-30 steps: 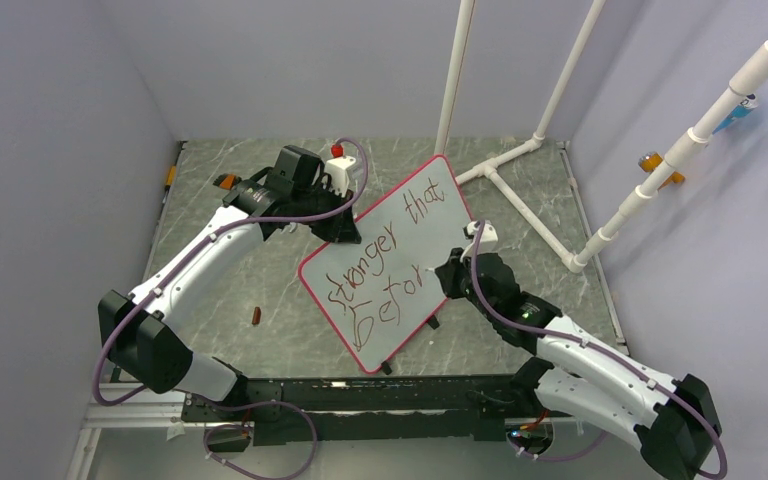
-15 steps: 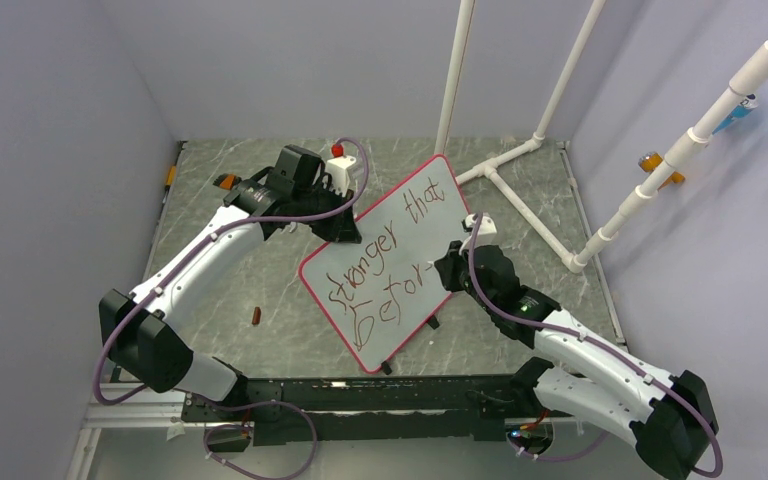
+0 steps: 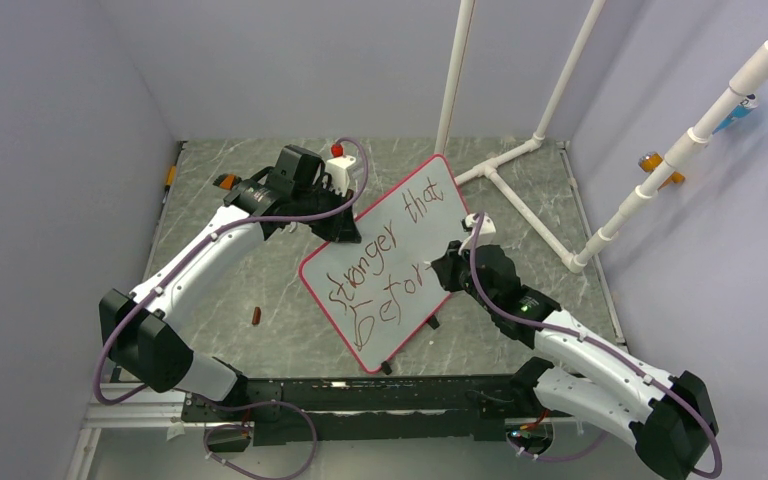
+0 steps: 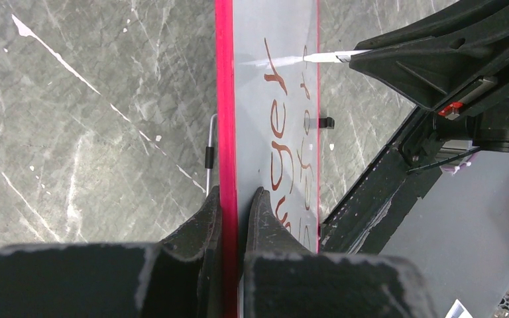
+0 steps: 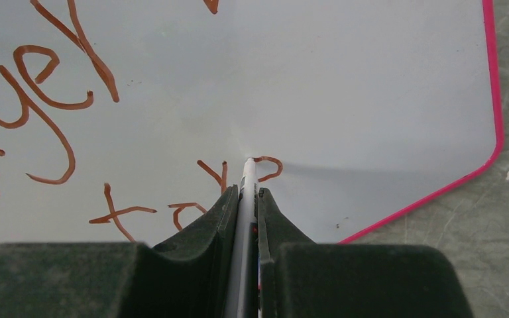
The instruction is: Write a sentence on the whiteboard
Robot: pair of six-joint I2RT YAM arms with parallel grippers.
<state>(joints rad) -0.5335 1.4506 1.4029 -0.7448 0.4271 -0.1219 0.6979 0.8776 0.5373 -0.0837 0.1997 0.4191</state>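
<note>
The left claw [image 4: 234,199] clamps the pink rim of the whiteboard [image 3: 430,215], tilted on the tabletop [image 3: 250,270]. The right claw [image 5: 246,192] grips a white marker [image 5: 247,177], tip touching the end of the sentence [image 3: 385,272].

Grey marbled tabletop [image 3: 280,290], tilted whiteboard [image 3: 385,265] standing mid-table, small brown piece [image 3: 257,317] nearby, white pipe frame [image 3: 520,208] behind

grey marbled tabletop [image 3: 290,345] between pale lilac walls [image 3: 50,120], white pipe frame [image 3: 454,80] (far right corner)
</note>
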